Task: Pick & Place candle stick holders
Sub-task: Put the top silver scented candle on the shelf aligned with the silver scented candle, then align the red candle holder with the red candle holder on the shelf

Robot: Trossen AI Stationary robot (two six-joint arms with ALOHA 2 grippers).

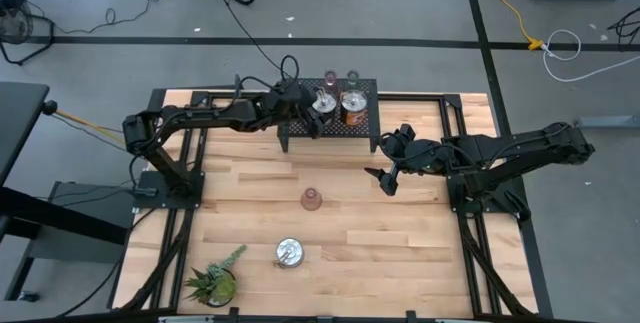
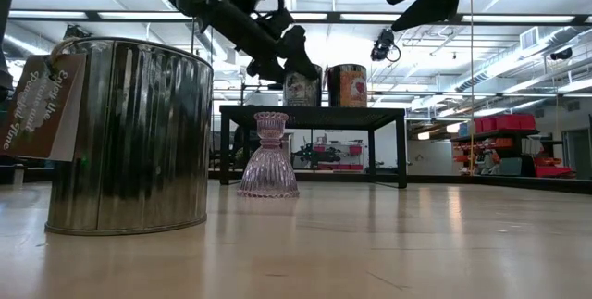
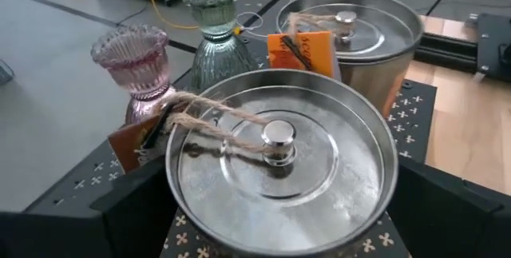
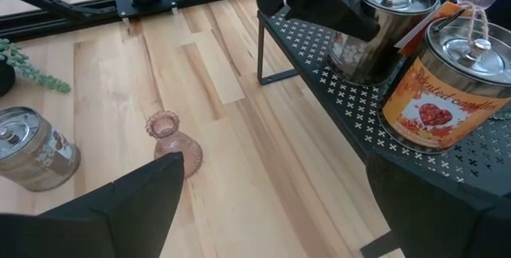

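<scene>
Item: candle stick holders, six pieces.

Silvery lidded tin (image 3: 279, 170), on the black mesh rack (image 1: 330, 128): sits directly between the fingers of the left tool (image 1: 318, 111), which stand wide apart on either side of it and do not clamp it. Judged rigid, smooth and slippery; best held across the round wall, below the lid rim, clear of the twine and tag.

Coppery labelled tin (image 4: 447, 82): on the rack just beyond the left tool's tin.

Pink ribbed glass cup (image 3: 136, 58) and greenish glass cup (image 3: 214, 18): on the rack, behind both tins. Judged light and fragile; hold at the narrow neck.

Pink glass cup (image 4: 172, 142), on the tabletop: ahead of and below the right tool (image 1: 390, 173), well apart. Right tool spread wide, empty.

Silvery tin (image 1: 290, 253), on the tabletop: farther off, beyond the pink cup.
</scene>
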